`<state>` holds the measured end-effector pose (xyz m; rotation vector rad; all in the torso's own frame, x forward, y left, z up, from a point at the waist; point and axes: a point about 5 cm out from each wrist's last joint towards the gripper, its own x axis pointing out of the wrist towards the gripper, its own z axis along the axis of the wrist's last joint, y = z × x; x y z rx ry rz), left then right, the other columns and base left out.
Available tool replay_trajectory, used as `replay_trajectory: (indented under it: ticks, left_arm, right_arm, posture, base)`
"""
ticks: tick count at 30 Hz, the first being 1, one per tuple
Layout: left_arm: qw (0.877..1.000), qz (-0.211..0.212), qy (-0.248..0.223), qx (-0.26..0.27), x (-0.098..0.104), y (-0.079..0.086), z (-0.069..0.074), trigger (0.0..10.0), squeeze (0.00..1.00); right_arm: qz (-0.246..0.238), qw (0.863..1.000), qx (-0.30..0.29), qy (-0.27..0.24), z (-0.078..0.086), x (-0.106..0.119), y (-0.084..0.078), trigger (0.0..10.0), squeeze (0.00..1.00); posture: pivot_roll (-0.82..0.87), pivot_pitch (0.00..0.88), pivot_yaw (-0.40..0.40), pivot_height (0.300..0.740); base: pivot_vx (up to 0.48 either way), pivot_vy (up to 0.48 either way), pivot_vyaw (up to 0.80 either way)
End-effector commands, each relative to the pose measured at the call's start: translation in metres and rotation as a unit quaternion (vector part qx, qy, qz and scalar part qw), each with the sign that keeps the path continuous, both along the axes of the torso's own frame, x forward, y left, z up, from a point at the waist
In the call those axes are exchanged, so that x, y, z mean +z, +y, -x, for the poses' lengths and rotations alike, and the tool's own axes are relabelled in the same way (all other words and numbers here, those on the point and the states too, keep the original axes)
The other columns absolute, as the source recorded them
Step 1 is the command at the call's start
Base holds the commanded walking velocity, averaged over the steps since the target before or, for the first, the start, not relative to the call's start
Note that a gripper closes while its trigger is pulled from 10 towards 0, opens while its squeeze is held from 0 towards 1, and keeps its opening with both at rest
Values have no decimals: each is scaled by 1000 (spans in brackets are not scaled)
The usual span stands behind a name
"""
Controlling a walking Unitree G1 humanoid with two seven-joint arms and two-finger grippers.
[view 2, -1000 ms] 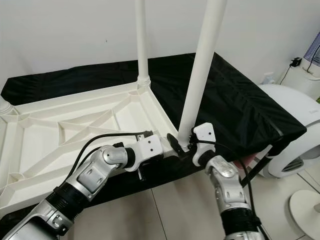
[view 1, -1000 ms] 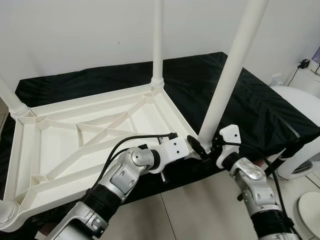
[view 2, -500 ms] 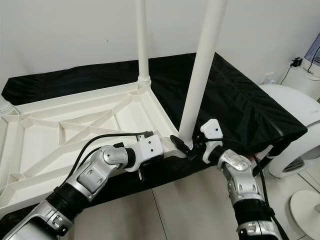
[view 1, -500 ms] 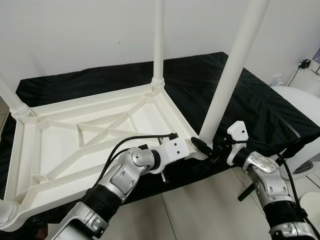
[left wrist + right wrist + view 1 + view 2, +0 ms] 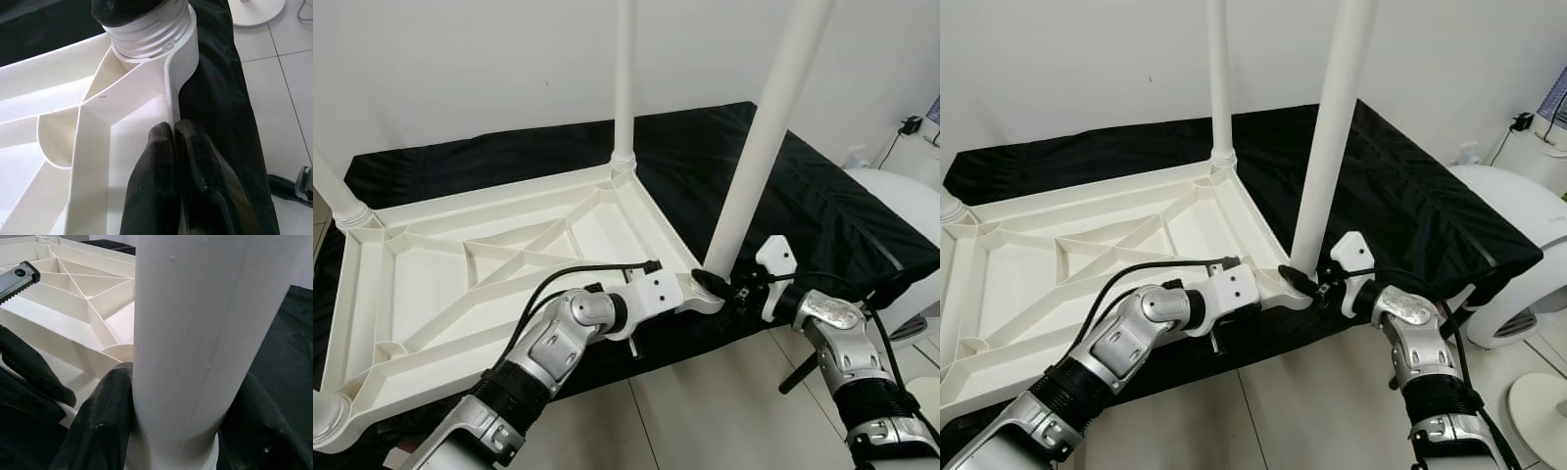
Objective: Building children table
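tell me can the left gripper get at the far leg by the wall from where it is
Probably not as things stand. The left gripper is shut on the tabletop rim beside the near leg, steadying it. The far leg stands at the next corner, with nothing between; the gripper would have to let go first.

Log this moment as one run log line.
left gripper: pinching tabletop rim | right gripper: clasping near leg at its base | tabletop: upside down on black cloth

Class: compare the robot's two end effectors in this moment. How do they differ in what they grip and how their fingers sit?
The left end effector pinches the thin rim of the upturned tabletop, fingers nearly together. The right end effector wraps the base of the near leg, fingers spread on either side. Both work at the same corner.
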<state>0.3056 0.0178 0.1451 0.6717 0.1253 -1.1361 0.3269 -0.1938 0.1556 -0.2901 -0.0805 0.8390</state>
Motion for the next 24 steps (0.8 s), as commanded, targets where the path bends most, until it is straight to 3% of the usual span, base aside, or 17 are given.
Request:
replay_trajectory:
  ticks: [1,3,4,5,11,15,24]
  left_arm:
    - [999,-15,22,-22,-8,-3,5,10000,0]
    - [999,-15,22,-23,-8,-3,5,10000,0]
    - [999,-15,22,-23,-8,-3,6,10000,0]
    - [999,-16,22,-24,-8,-3,6,10000,0]
    - [999,-15,23,-24,-8,-3,6,10000,0]
    - [999,-14,24,-24,-8,-4,7,10000,0]
    - [999,-12,24,-24,-9,-5,7,10000,0]
  right_arm:
    - [22,1000,17,-4,1,-3,4,0,0]
    - [22,1000,14,-5,1,-4,4,0,0]
    - [21,1000,13,-4,2,-4,4,1686,0]
    - [15,1000,7,-2,2,-5,4,10000,0]
    - [-12,1000,-6,7,3,-6,6,10000,0]
    - [-60,997,-39,10,10,-11,16,10000,0]
    - [-90,991,-94,8,14,-16,26,10000,0]
  posture:
    - [-95,54,39,740]
    - [-96,54,40,740]
    - [-96,54,40,740]
    - [-96,56,40,740]
    - [-96,58,39,740]
    - [-97,59,34,740]
    - [-102,61,31,740]
  base:
    - [0,0,0]
    - [0,0,0]
    - [0,0,0]
    - [0,0,0]
    - [0,0,0]
    - [0,0,0]
    - [0,0,0]
